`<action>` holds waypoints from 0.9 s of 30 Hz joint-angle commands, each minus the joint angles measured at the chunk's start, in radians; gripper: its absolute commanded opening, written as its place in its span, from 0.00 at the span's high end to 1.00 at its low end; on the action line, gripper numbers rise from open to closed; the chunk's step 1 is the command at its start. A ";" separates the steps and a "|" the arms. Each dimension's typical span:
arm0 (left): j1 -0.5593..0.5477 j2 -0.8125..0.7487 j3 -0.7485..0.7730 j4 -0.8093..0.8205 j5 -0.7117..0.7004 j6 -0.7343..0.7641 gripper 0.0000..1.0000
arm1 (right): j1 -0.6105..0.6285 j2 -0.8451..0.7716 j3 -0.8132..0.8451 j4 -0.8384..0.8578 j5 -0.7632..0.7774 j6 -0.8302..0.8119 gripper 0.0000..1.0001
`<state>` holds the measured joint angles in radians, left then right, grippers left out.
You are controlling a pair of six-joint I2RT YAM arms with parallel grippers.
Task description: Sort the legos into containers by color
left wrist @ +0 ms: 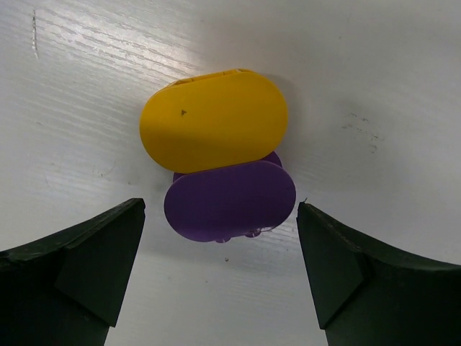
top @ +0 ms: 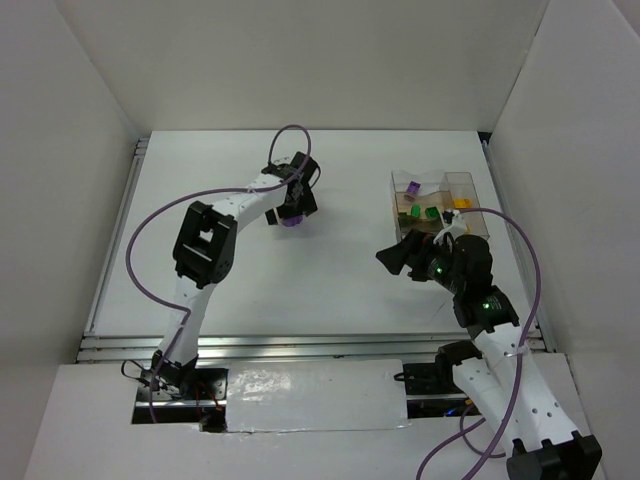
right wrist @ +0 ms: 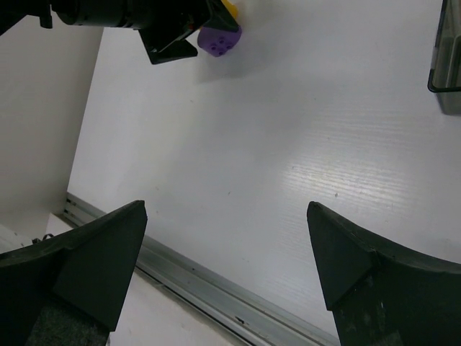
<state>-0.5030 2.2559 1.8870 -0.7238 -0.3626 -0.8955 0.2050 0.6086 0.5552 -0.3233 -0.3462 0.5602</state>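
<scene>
A yellow lego (left wrist: 213, 119) and a purple lego (left wrist: 230, 200) lie touching on the white table, seen from above in the left wrist view. My left gripper (left wrist: 220, 210) is open and hovers over them, with the purple one between its fingers (left wrist: 94, 252) but not gripped. In the top view the left gripper (top: 293, 207) is at mid-back, over the purple lego (top: 291, 222). The clear divided container (top: 478, 222) at the right holds purple (top: 413, 188), green (top: 418, 213) and yellow (top: 462, 203) legos. My right gripper (top: 398, 256) is open and empty, just left of the container.
The right wrist view shows my open right gripper (right wrist: 227, 207) above bare table, the left gripper (right wrist: 144, 21) with the purple lego (right wrist: 220, 40) far off, the container's corner (right wrist: 446, 68), and a metal rail (right wrist: 216, 288) at the table's near edge. White walls enclose the table.
</scene>
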 commanded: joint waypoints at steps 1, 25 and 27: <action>-0.005 0.040 0.027 0.014 -0.028 -0.020 0.00 | 0.007 -0.012 -0.001 0.013 -0.023 -0.022 0.00; -0.054 -0.155 -0.260 0.230 -0.010 0.188 1.00 | 0.005 0.019 -0.046 0.086 -0.048 0.006 0.00; -0.097 -0.308 -0.357 0.346 -0.024 0.262 1.00 | 0.005 0.036 -0.035 0.089 -0.057 0.026 0.00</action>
<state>-0.5365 2.1391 1.6138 -0.5041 -0.3889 -0.7601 0.2050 0.6300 0.5186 -0.2909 -0.3820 0.5625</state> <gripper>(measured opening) 0.755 0.994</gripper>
